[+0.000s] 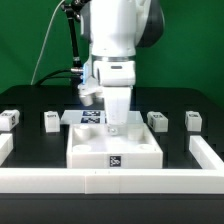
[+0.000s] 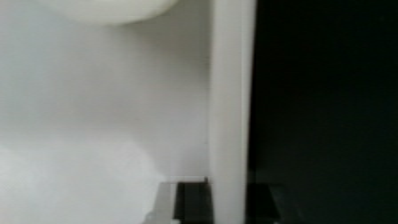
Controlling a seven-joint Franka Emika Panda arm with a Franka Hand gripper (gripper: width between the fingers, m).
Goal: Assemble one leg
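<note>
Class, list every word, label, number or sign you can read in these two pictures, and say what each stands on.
No readable words, brands or numbers in either view.
Black-and-white square tag, pattern not text: front wall of the large white panel.
Similar tags, too small to make out: marker board, and the four loose legs.
Wrist view: nothing printed shows.

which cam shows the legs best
The exterior view. It shows all four legs in a row beside the white panel: two on the exterior view's left and two on its right. The wrist view shows no leg, only a blurred white surface against black.
</note>
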